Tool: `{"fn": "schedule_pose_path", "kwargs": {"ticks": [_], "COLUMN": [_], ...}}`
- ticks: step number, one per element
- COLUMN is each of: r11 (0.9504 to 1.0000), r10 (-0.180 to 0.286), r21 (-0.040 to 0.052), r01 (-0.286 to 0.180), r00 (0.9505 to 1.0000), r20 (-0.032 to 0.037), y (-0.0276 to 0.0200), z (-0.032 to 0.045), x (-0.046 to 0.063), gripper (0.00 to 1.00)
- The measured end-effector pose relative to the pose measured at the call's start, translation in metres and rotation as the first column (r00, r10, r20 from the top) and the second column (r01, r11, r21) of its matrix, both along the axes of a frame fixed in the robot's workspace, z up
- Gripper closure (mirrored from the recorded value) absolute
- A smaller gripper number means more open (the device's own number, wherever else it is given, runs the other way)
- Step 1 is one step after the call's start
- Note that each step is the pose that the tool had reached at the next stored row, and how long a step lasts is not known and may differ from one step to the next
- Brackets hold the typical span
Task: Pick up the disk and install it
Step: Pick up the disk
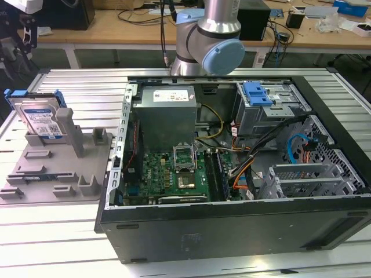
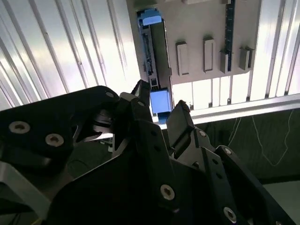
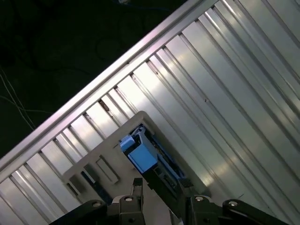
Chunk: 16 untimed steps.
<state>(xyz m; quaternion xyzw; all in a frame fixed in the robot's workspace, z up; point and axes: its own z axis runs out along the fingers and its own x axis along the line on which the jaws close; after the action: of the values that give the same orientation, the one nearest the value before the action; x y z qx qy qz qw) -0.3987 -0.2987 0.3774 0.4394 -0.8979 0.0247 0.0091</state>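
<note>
The disk (image 1: 39, 119) stands upright on its edge in a grey fixture (image 1: 58, 174) at the exterior view's left, silver with a white-and-blue label and a blue frame. In both wrist views I look down on its thin upper edge (image 2: 152, 56) (image 3: 140, 157). My gripper (image 2: 159, 112) (image 3: 161, 190) hangs above the disk, open, with one black finger on each side of the disk's line and nothing between them. In the exterior view the gripper's dark body (image 1: 26, 35) sits at the upper left corner, well above the disk.
An open computer case (image 1: 232, 231) lies on the ribbed aluminium table (image 1: 324, 78) at the exterior view's right, with a drive cage and blue latch (image 1: 258, 92) at its far corner. The arm's base (image 1: 208, 40) stands behind the case. The table's edge (image 2: 243, 110) runs close to the fixture.
</note>
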Motion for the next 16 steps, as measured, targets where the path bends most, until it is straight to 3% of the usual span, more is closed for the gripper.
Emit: {"fn": "schedule_pose_path", "kwargs": {"ticks": [4,6,10,11,16], "r11": [0.9976,0.9922,0.9817,0.9794,0.9787], "r10": [0.07,0.124,0.191,0.202,0.205], "r21": [0.0003,0.0003,0.0002,-0.0004,-0.0008], "r01": [-0.07,-0.124,-0.191,-0.202,-0.205], "r00": [0.9976,0.9922,0.9817,0.9794,0.9787], "r20": [0.0001,0.0,0.0,0.0,-0.0003], "y": [0.0,0.0,0.0,0.0,0.0], "z": [-0.0014,-0.002,-0.0022,-0.0023,-0.0022], "x": [-0.0007,-0.0008,-0.0011,-0.0011,-0.0011], "gripper": [0.58,0.58,0.58,0.58,0.58]}}
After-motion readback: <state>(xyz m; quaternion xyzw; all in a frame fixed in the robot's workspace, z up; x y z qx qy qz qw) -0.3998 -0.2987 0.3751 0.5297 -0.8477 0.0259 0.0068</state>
